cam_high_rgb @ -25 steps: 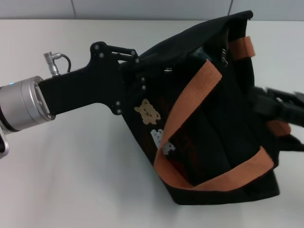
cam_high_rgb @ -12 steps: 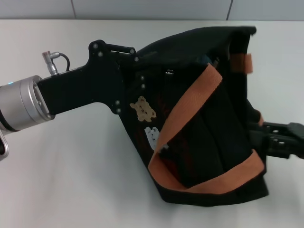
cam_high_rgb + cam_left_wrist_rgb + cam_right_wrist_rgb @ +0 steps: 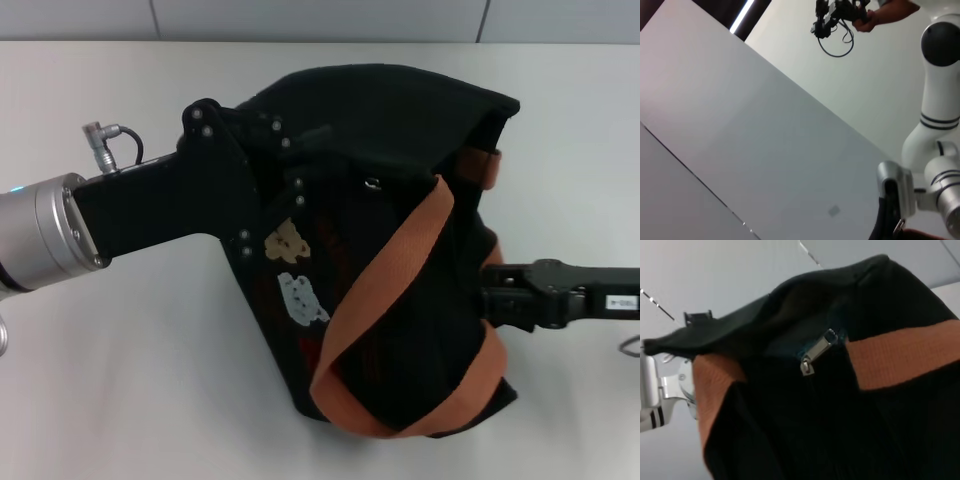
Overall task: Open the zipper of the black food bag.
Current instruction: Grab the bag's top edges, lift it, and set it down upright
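Bag pinned at both ends, zip pull not yet taken.

I have the bag (image 3: 400, 270) slumped on its side mid-table (image 3: 150, 380). My left gripper (image 3: 262, 150) is buried in the fabric at the top corner, and I judge it clamped on cloth, though I cannot see the jaws. My right gripper (image 3: 492, 298) presses into the opposite side, its jaws hidden by the bag, so I cannot tell their state. The bag looks soft and light; it folds and sags wherever it is pushed, so the zipper (image 3: 827, 347) will buckle unless the rim is held taut. The silver pull (image 3: 816, 352) hangs free, small and likely slippery; I would pinch that tab, not the orange straps (image 3: 385, 275).
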`<control>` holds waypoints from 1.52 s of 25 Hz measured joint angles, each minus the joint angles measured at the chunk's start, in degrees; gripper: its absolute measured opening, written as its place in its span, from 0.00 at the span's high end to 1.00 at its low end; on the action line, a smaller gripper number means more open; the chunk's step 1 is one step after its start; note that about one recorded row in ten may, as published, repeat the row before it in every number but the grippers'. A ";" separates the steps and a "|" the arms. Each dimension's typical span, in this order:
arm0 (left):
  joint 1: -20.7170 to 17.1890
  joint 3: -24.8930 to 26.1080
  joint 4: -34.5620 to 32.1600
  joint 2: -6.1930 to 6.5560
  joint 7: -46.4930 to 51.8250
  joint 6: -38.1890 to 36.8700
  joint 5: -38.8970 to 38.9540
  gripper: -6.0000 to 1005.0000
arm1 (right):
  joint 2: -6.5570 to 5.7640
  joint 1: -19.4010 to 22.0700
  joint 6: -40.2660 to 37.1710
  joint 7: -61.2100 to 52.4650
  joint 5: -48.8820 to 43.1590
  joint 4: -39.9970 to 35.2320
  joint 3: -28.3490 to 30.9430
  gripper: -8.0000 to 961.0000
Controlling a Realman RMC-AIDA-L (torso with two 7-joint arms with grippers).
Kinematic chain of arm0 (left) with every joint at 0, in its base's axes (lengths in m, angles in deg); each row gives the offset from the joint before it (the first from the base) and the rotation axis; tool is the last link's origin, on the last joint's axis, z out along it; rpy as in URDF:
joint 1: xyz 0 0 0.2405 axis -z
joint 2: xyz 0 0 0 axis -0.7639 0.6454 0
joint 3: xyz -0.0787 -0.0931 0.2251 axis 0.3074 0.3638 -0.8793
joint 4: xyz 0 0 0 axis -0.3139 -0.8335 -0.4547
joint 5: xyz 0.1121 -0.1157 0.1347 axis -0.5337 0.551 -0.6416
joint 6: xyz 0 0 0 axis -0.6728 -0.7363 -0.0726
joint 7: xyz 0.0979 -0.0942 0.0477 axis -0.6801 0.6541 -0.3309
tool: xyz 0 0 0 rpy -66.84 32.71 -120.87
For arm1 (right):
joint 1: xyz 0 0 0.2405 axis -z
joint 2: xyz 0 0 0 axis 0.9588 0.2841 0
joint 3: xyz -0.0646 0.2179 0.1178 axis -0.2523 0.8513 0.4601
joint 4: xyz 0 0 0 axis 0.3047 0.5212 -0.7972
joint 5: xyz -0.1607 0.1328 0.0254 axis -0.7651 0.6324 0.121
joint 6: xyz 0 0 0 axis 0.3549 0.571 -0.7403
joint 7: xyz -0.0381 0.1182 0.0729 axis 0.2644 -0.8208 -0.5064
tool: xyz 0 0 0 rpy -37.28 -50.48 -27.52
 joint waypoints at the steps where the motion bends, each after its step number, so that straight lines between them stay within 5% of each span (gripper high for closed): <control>1: 0.00 -0.15 0.00 0.00 -0.14 -0.08 0.03 0.89 | 0.11 -0.66 0.74 0.10 0.01 0.30 -0.49 0.41; 9: -0.24 -0.97 -0.01 -0.01 -0.72 -0.24 0.10 0.89 | 0.48 -3.34 4.66 5.48 2.23 2.60 -1.51 0.41; 16: -0.58 -3.98 -0.02 -0.01 -0.73 0.12 0.29 0.89 | 0.25 0.14 0.71 9.33 6.01 3.46 -1.09 0.41; 23: -0.41 -5.59 0.29 -0.02 -0.74 0.86 0.30 0.89 | -1.35 4.94 -5.21 10.09 14.97 3.34 -0.91 0.41; 31: -0.09 -7.25 0.70 -0.01 -0.82 1.82 0.15 0.90 | -2.00 6.35 -8.46 10.12 20.05 3.65 -0.52 0.41; 38: -0.14 -7.31 0.59 -0.01 -0.82 1.54 0.06 0.89 | -1.30 4.45 -8.89 9.22 20.48 4.93 2.09 0.40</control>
